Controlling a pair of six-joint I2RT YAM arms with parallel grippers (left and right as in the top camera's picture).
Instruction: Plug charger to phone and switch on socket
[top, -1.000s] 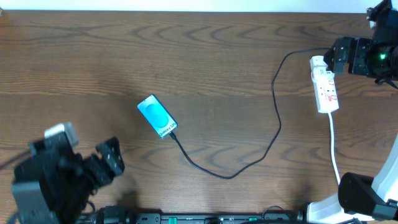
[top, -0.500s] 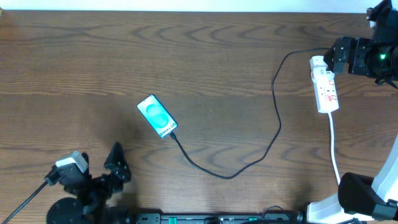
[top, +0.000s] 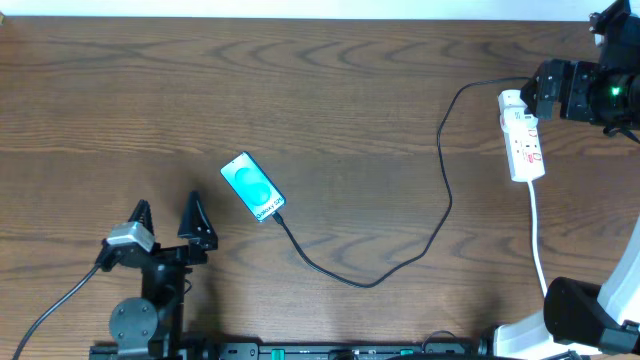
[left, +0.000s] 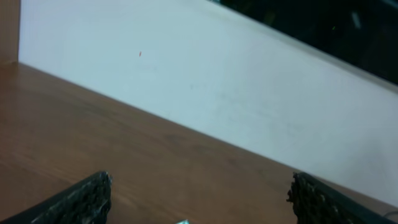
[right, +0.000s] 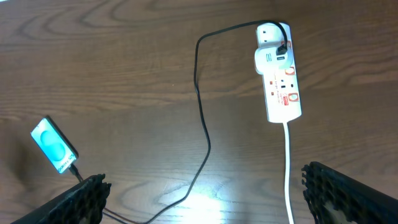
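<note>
Left end effector (top: 167, 203) has swung up from the near-left corner; jaws wide, empty, now just left of phone (top: 252, 186). Right end effector (top: 538, 92) unmoved, spread open, empty, by socket (top: 524, 140) at far right of table (top: 330, 90). Charger (top: 400, 265) tip meets phone's lower edge: likely plugged, switch remains. Phone text and socket's red marks too small to read.

Dark wooden table (top: 320, 90) against a white wall (left: 249, 99).
</note>
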